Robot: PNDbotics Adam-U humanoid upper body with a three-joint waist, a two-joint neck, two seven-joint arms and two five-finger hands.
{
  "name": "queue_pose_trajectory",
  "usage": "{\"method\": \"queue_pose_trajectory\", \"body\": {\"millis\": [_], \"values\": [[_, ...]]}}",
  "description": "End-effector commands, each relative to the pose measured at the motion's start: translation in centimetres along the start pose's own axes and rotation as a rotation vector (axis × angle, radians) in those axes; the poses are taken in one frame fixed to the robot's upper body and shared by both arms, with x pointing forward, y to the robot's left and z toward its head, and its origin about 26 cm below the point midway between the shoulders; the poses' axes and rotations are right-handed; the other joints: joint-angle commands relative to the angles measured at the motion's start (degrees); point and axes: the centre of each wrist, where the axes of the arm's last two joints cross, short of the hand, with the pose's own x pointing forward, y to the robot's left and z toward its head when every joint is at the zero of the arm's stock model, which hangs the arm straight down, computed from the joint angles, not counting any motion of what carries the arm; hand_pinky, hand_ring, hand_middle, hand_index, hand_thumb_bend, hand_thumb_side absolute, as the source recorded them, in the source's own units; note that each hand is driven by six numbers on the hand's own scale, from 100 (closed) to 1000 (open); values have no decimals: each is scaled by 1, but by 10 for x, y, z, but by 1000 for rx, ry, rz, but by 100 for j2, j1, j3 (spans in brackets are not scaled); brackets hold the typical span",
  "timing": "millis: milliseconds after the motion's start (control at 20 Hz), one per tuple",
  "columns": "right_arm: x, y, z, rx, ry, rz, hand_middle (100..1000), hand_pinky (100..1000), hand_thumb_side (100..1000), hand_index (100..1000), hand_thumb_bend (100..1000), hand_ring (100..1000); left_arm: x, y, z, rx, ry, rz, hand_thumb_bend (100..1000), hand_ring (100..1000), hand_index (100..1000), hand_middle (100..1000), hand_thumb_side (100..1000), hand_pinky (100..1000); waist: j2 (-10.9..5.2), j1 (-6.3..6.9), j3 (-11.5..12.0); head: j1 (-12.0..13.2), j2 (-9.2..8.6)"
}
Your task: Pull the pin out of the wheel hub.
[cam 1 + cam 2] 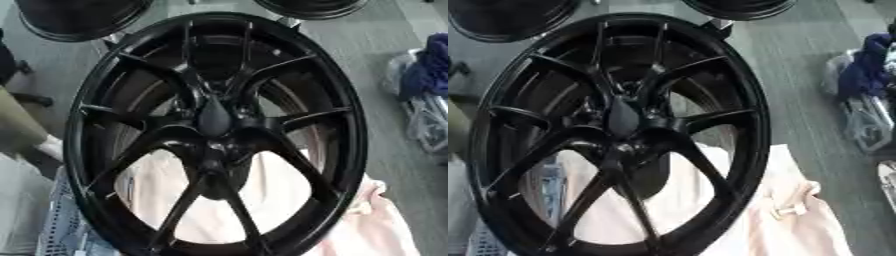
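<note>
Your black wheel hub (pixel 214 132) is filling the view, lying over pale pink cloth (pixel 794 220). No legible markings are showing. The pin is possibly at the blurred centre; neither hand is appearing, state untellable.

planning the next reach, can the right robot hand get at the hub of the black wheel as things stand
Probably yes, though unconfirmed: the hub of the black wheel faces the camera with nothing covering it, but no robot hand shows in either view, and no pin can be made out.

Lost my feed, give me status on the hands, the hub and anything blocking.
Neither hand in view. Black wheel fills frame, hub facing camera; pin not discernible. Pink cloth behind wheel, nothing over the hub.
</note>
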Motion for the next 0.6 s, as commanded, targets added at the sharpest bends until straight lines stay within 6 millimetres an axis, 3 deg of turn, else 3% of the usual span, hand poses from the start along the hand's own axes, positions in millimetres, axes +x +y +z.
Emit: {"method": "queue_pose_trajectory", "body": {"millis": [50, 300, 600], "values": [[7, -6, -5, -3, -39, 32, 707, 646, 461, 684, 100, 794, -17, 38, 33, 159, 56, 25, 100, 268, 304, 139, 291, 486, -188, -37, 57, -39, 72], [7, -11, -5, -18, -47, 52, 707, 647, 451, 685, 100, 794, -74, 67, 85, 361, 201, 123, 100, 267, 303, 137, 317, 489, -204, -71, 215, 5, 164], [7, -13, -6, -39, -58, 58, 707, 647, 440, 685, 100, 794, -125, 66, 139, 502, 346, 170, 100, 273, 309, 143, 317, 493, -191, -162, 324, -15, 179]]}}
